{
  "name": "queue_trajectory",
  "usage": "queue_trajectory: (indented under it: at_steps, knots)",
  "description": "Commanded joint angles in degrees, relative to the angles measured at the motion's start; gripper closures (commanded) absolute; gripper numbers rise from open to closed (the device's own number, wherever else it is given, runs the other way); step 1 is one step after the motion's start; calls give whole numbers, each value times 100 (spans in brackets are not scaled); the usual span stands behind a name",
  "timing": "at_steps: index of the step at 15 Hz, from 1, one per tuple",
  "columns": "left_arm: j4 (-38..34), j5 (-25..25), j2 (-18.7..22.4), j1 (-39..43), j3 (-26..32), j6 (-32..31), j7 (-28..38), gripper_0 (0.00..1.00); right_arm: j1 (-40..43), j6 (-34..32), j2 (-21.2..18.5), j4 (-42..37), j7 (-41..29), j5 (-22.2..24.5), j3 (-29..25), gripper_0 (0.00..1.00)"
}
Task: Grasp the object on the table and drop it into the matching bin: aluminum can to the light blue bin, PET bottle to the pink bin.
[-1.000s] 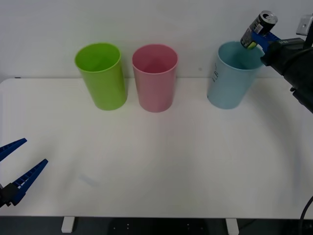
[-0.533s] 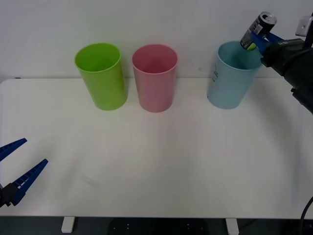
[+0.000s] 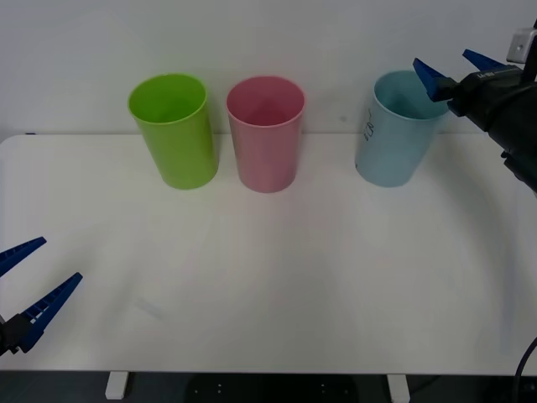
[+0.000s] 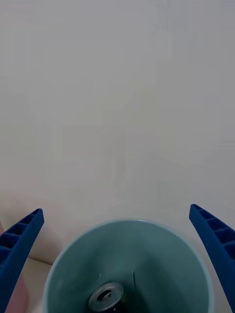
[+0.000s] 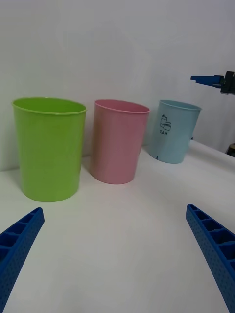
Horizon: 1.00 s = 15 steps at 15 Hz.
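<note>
Alu can (image 4: 106, 297) lies at the bottom of the light blue bin (image 3: 394, 130), silver top w/ pull tab facing up, as seen from the right wrist cam; nothing touching it. That bin stands upright on the table (image 3: 277, 277) at approx 1 o'clock from the table's centre, dark "CAN" print on its side. R gripper (image 3: 457, 72) hangs directly over the bin's rim, at approx 2 o'clock in the front view, fingers spread wide apart, nothing between them. Pink bin (image 3: 266, 133) stands upright at 12 o'clock, well apart from the blue one; lime green bin (image 3: 174, 128) just beside the pink, at approx 11 o'clock. L gripper (image 3: 23, 290) sits well above the left side of the table at approx 8 o'clock, far from all bins, fingers wide apart too, holding nothing.
</note>
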Motion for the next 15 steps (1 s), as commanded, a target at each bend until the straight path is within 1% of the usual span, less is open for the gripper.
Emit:
queue_trajectory:
  at_steps: [1,3,8,10,14,15]
  knots:
    - [0,0,0,0,0,0,0,0,140,-44,0,-170,49,-89,-23,0]
    - [0,0,0,0,0,0,0,0,394,-44,0,-495,49,-142,-32,0]
    - [0,0,0,0,0,0,0,0,1607,-70,0,-1848,85,-353,-32,0]
    - [0,0,0,0,0,0,0,0,2126,-334,0,-2358,155,-458,-41,0]
    - [0,0,0,0,0,0,0,0,2961,-677,0,-3053,401,-458,-50,0]
    - [0,0,0,0,0,0,0,0,3101,-765,0,-3149,656,-476,-58,0]
